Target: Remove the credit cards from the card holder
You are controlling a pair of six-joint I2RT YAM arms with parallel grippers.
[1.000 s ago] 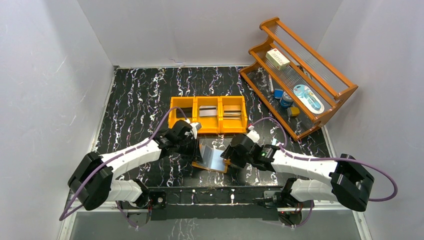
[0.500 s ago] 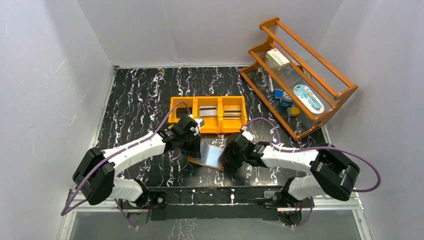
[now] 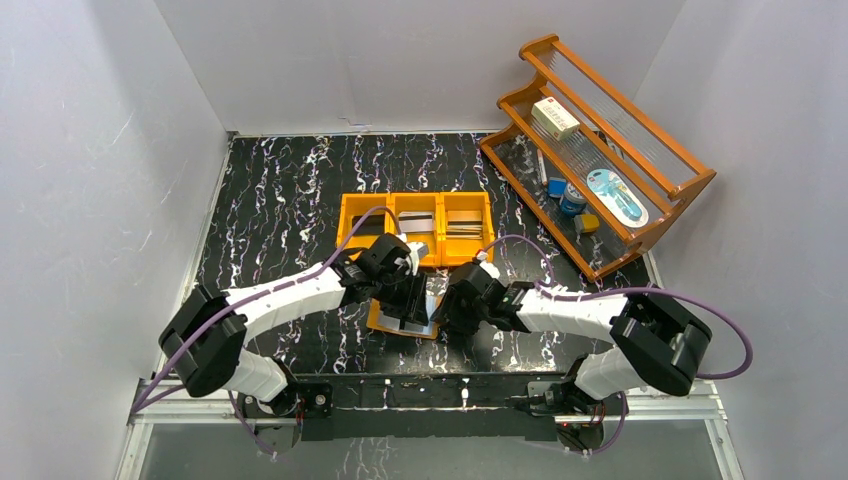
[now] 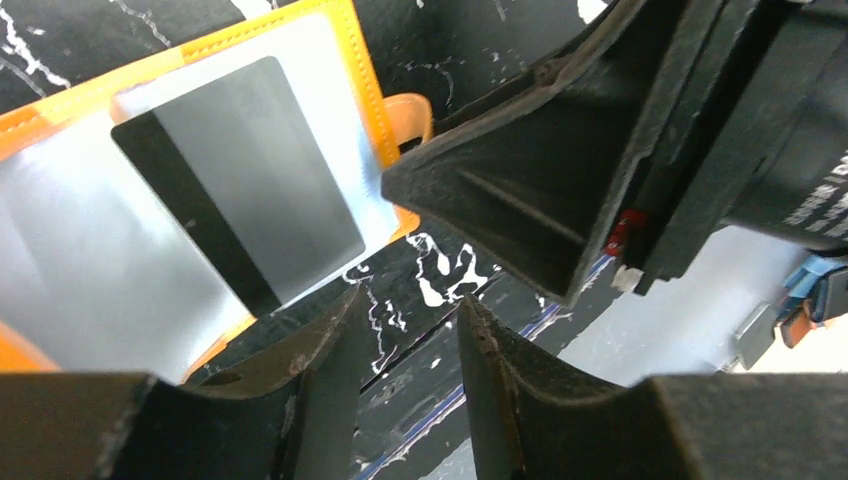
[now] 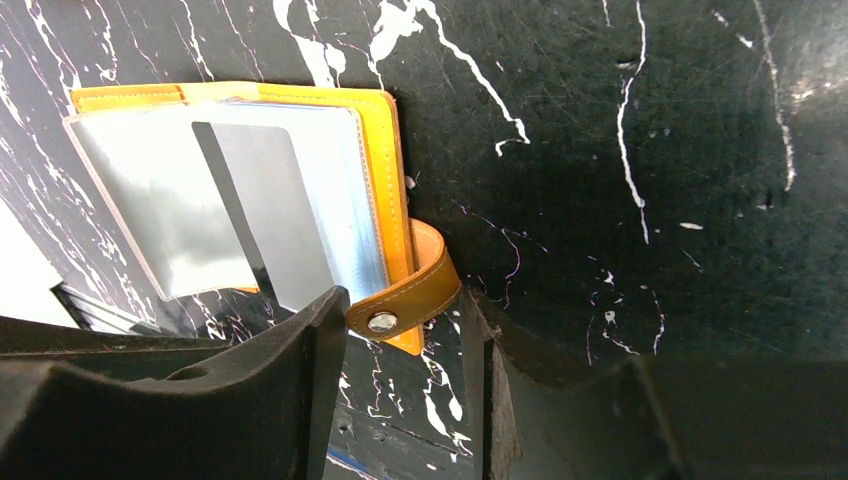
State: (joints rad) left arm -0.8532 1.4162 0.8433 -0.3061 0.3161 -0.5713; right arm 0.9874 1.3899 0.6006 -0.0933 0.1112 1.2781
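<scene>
The tan-orange card holder point(image 3: 383, 321) lies open on the black marbled table between my two grippers. Its clear sleeves face up in the left wrist view, and a silver-grey credit card point(image 4: 255, 190) with a black stripe sits in one sleeve. The same card point(image 5: 270, 215) shows in the right wrist view. My left gripper point(image 4: 410, 320) hovers open just beside the card holder point(image 4: 365, 95), nothing between its fingers. My right gripper point(image 5: 400, 325) has the holder's strap tab point(image 5: 415, 290) filling the gap between its fingertips, at the holder's point(image 5: 385, 170) right edge.
An orange three-compartment bin point(image 3: 415, 255) holding flat cards stands just behind the grippers. A wooden rack point(image 3: 640, 215) at the back right carries a white box point(image 3: 555, 118) and small items. White walls close in the table on three sides.
My left gripper has opened and let go of the sleeve it held up; the leaf has dropped flat. My right arm and the card holder have shifted left. The right jaws narrowed onto the strap.
</scene>
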